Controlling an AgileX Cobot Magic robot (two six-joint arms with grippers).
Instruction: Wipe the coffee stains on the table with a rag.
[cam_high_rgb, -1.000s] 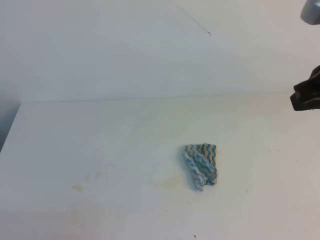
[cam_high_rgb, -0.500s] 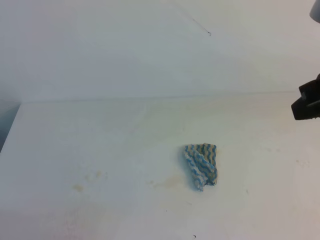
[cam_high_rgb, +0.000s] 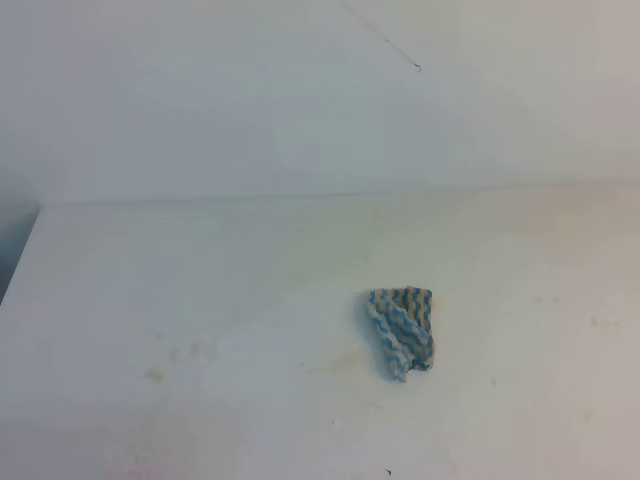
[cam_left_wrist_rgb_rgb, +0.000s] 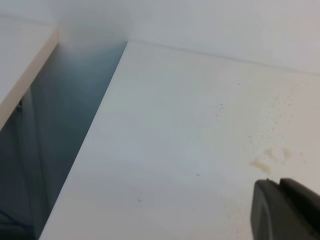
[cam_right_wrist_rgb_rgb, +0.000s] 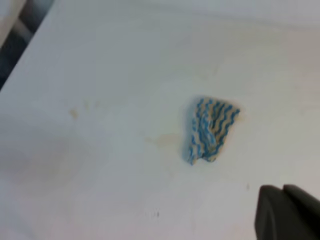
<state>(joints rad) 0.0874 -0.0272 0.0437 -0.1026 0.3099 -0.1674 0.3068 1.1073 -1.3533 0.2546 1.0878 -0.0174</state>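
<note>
So the rag (cam_high_rgb: 401, 331) is just lying crumpled on the table (cam_high_rgb: 200, 290), a bit right of centre and toward the near side. It's a blue and tan wavy-striped cloth, bunched up with a folded flap along its left side. Nothing is touching it.

The coffee stains (cam_high_rgb: 335, 364) are pretty faint at this point, basically a yellowish smear sitting just to the left of the rag's near end, close to it but not clearly under it. Further left there's a small tan speck (cam_high_rgb: 155, 376) and some pale marks around it, well apart from the rag.

From the right wrist view you look down on the same rag (cam_right_wrist_rgb_rgb: 211, 131) with the smear (cam_right_wrist_rgb_rgb: 162, 140) just left of it. The right gripper (cam_right_wrist_rgb_rgb: 283, 215) only pokes in at the near right corner as two dark fingertips pressed side by side with just a thin seam between them, so it looks closed, and it's up off the table, clear of the rag.

The left gripper (cam_left_wrist_rgb_rgb: 281, 212) shows the same way in its own view, dark tips together with a thin line between, holding nothing, hanging over the white tabletop near a little tan blotch (cam_left_wrist_rgb_rgb: 261, 164). The table's left edge (cam_left_wrist_rgb_rgb: 95, 131) drops off into a dark gap
</note>
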